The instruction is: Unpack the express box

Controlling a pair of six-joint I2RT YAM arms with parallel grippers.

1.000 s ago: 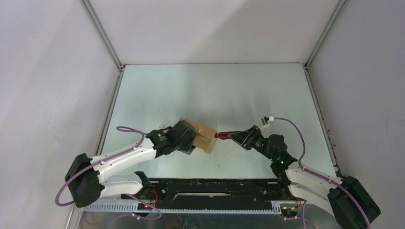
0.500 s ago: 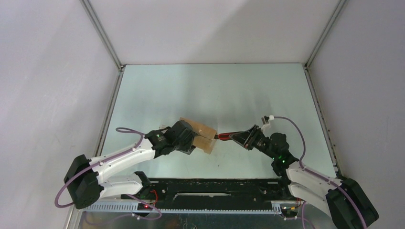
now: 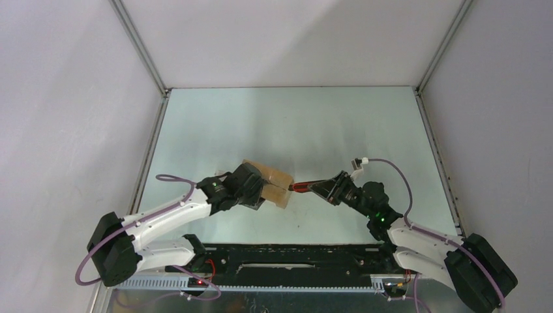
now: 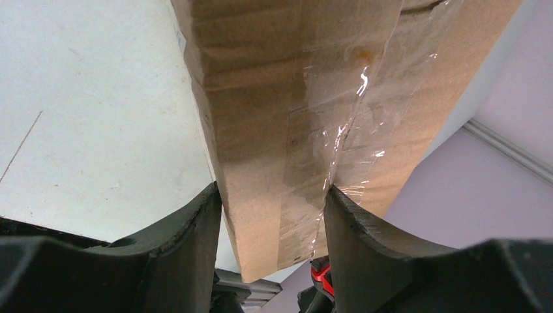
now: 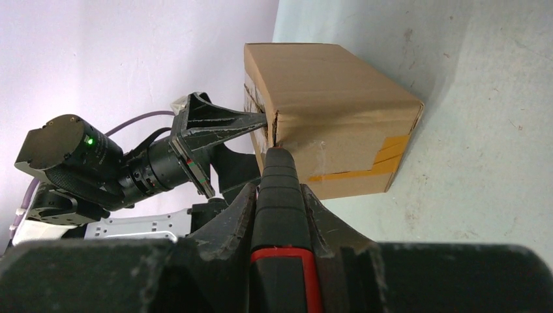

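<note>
The express box (image 3: pixel 274 183), a brown carton sealed with clear tape, lies left of the table's middle. My left gripper (image 3: pixel 259 190) is shut on its near-left end. In the left wrist view the box (image 4: pixel 280 117) fills the gap between both fingers (image 4: pixel 195 248), with the left gripper (image 4: pixel 270 218) clamped on its sides. My right gripper (image 3: pixel 324 189) is shut on a red-and-black utility knife (image 3: pixel 301 187). The right wrist view shows the knife (image 5: pixel 279 202) running forward from the right gripper (image 5: pixel 280 190), its tip against the box (image 5: pixel 332 117) at the taped end seam.
White enclosure walls with metal frame posts (image 3: pixel 149 65) surround the pale green table (image 3: pixel 293 124). A black rail (image 3: pixel 293 255) runs along the near edge between the arm bases. A strip of yellow tape (image 5: pixel 365 160) crosses the box's lower end.
My right arm has barely moved, keeping the knife tip up against the box's end. The left gripper and the box have stayed almost still.
</note>
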